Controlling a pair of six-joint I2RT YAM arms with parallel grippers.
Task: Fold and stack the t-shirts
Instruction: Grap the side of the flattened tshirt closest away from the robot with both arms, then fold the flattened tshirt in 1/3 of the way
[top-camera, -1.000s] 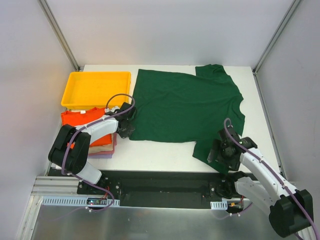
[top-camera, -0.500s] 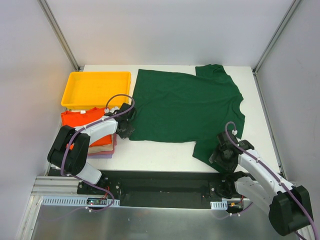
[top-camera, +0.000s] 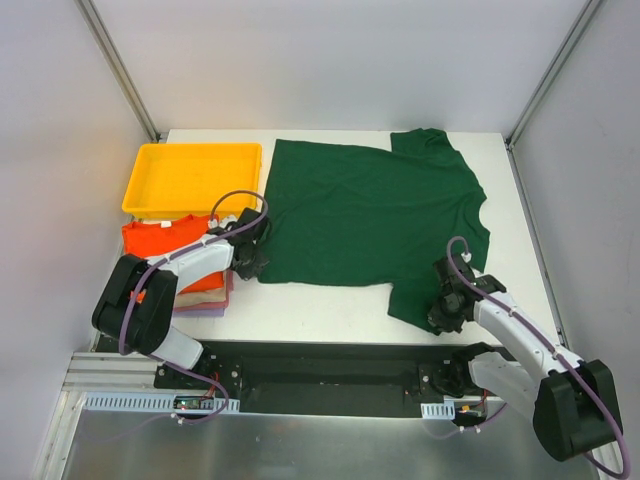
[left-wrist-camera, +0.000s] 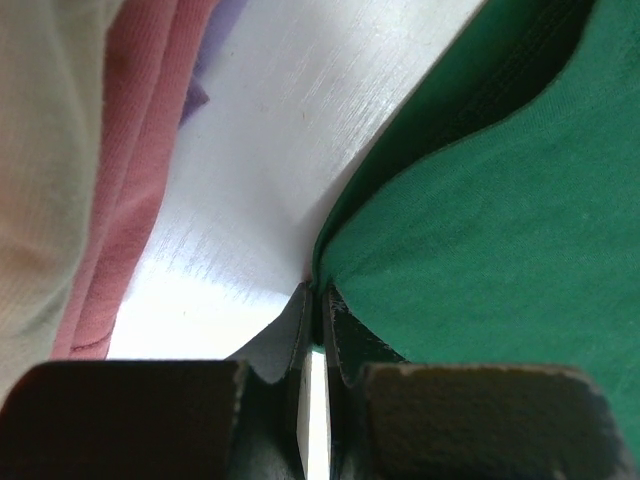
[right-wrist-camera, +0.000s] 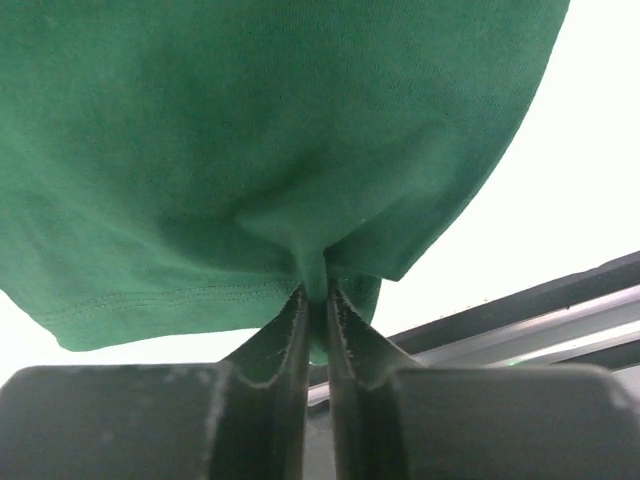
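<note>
A large dark green t-shirt (top-camera: 370, 215) lies spread flat across the middle of the table. My left gripper (top-camera: 255, 262) is shut on its near-left hem corner (left-wrist-camera: 322, 272), pinched between the fingertips. At the near right, my right gripper (top-camera: 445, 312) is shut on the edge of the near sleeve (right-wrist-camera: 315, 262), with green cloth bunched between its jaws. A folded stack with an orange t-shirt (top-camera: 150, 238) on top and beige and pale lilac (top-camera: 205, 308) layers beneath sits at the left, seen close as pink and cream folds (left-wrist-camera: 110, 180).
A yellow plastic tray (top-camera: 150, 160) stands at the back left, behind the folded stack. White enclosure walls close in the table on three sides. The black rail (top-camera: 330, 365) with both arm bases runs along the near edge.
My right gripper has closed from wide open onto the green sleeve and shifted slightly lower. The left gripper stayed shut on the hem corner.
</note>
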